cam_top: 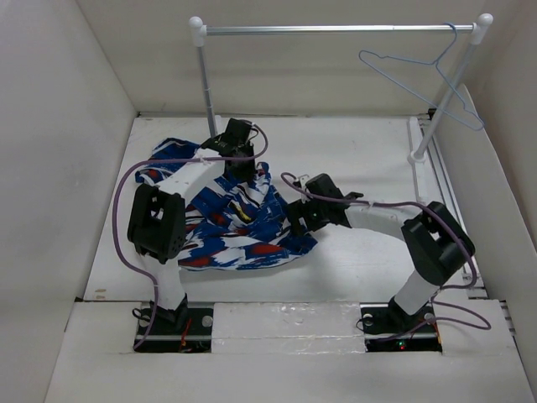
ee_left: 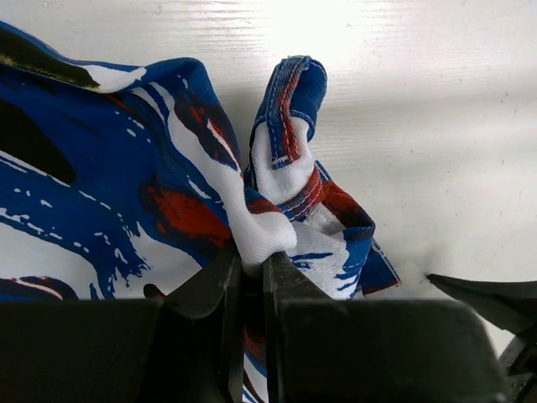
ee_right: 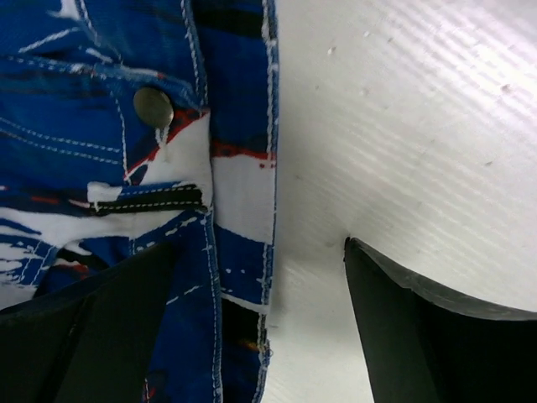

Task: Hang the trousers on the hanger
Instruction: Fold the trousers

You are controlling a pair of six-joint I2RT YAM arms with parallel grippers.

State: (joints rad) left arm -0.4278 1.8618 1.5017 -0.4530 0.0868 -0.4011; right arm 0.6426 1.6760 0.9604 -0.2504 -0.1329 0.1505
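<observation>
Trousers (cam_top: 243, 227) bunched on worktop (cam_top: 361, 168), left tool (cam_top: 239, 164) gripping cloth, right tool (cam_top: 295, 220) spread wide at the garment's edge.

Top view: trousers lie crumpled left of centre, under both arms; hanger (cam_top: 437, 65) hangs by its hook from the rail (cam_top: 336, 29) at far right, well apart from the cloth; neither tool's gap can be read from here. Left wrist view: fingers (ee_left: 225, 281) are pinched narrow on a raised fold of the print, with a hemmed end standing up just beyond them; only this view shows the grip. Right wrist view: jaws wide, holding nothing, one finger over cloth, the other over bare worktop, the stitched edge between them; a metal button (ee_right: 153, 107) shows only here.
</observation>
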